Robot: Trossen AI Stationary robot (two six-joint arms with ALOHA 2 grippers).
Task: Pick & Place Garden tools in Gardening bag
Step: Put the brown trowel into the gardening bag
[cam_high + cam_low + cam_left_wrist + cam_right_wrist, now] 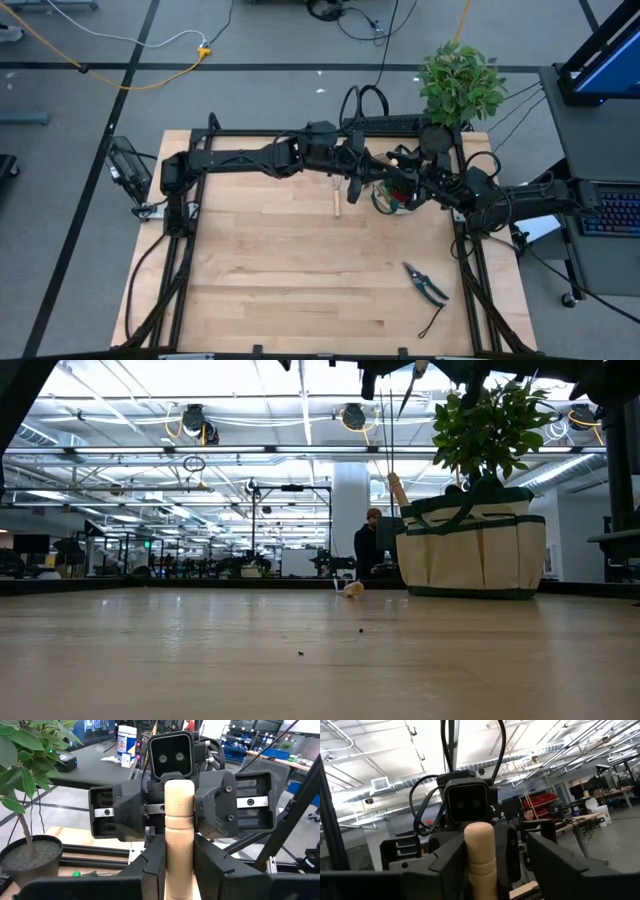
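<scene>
left gripper (179, 865): closed on a smooth, turned pale wood handle (178, 820) with ringed grooves, held facing the right arm.
right gripper (492, 865): dark fingers either side of a rounded wood handle (480, 852); whether they clamp it, cannot tell.
bag (470, 550): beige fabric, dark green trim and loop handles, at the table's far right, below the meeting arms.
shears (426, 283): dark-handled, flat on the near-right boards.
tool (336, 199): wood-handled, lying left of the bag.
table (290, 290): pale wood planks.
writing: none readable.

One gardening bag (393, 197), one pruning shears (426, 283), three wooden-handled tools (336, 203), one potted plant (459, 85).
</scene>
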